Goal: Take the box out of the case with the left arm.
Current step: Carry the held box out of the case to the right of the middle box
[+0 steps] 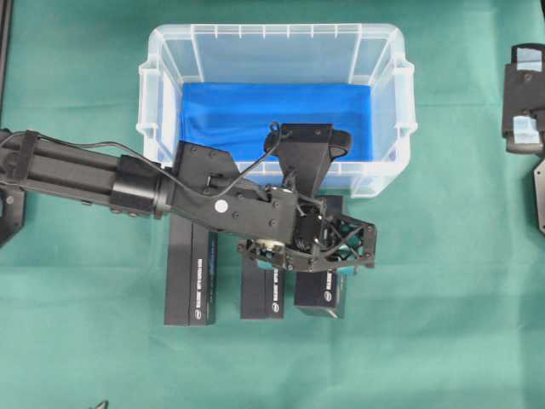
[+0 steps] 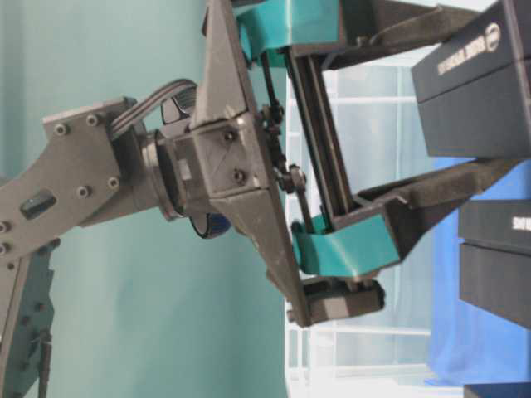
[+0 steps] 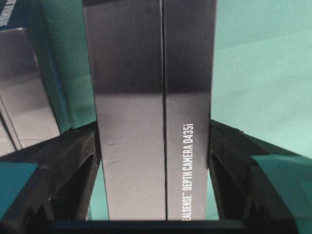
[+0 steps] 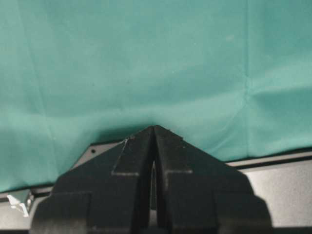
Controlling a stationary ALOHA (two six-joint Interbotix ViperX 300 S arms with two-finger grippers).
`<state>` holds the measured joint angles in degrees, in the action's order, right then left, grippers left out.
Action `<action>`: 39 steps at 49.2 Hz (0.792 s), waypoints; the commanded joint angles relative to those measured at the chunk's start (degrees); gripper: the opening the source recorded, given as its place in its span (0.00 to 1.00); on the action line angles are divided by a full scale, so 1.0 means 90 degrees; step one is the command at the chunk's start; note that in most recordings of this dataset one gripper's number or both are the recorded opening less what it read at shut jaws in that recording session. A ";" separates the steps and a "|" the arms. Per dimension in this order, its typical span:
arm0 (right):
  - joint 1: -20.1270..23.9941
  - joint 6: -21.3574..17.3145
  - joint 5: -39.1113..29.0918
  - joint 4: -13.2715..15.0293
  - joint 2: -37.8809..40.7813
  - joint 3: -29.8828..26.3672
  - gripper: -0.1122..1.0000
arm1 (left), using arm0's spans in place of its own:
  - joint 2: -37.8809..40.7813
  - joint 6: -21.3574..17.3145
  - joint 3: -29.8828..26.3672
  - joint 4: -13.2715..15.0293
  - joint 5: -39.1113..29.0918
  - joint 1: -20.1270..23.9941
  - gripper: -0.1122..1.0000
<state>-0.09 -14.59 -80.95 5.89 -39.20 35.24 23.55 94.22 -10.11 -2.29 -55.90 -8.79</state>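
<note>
The clear case [image 1: 272,34] with its blue floor lining [image 1: 272,115] stands at the back of the green cloth, and no box shows inside it. A black box [image 1: 321,294] printed "DEPTH CAMERA D435i" [image 3: 155,97] is in front of the case, outside its near wall. My left gripper [image 1: 328,256] reaches in front of that wall from the left and is shut on the box, with a black finger [image 3: 63,161] pressed to each long side. In the table-level view the box [image 2: 477,75] sits slightly tilted between the fingers. My right gripper [image 4: 154,127] is shut on nothing over bare cloth.
Two more black boxes lie on the cloth left of the held one: a long one [image 1: 191,273] and a shorter one [image 1: 261,290]. The right arm [image 1: 524,102] rests at the far right edge. Green cloth [image 1: 443,324] covers the table.
</note>
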 commanded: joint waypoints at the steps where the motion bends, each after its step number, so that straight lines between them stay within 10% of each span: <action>1: 0.0000 0.0010 0.0029 0.0010 -0.0020 -0.0059 0.10 | -0.0166 -0.0020 -0.0078 -0.0010 0.0059 0.0010 0.64; 29: 0.0000 0.0010 0.0020 0.0020 -0.0020 -0.0059 0.10 | -0.0186 -0.0039 0.0078 0.0078 0.0410 -0.0010 0.64; 39: 0.0000 0.0010 0.0010 0.0020 -0.0020 -0.0059 0.10 | -0.0205 -0.0039 0.0146 0.0078 0.0410 -0.0029 0.95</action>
<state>-0.09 -14.50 -81.04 5.89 -39.20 35.24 23.55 93.87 -8.26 -1.58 -52.38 -8.79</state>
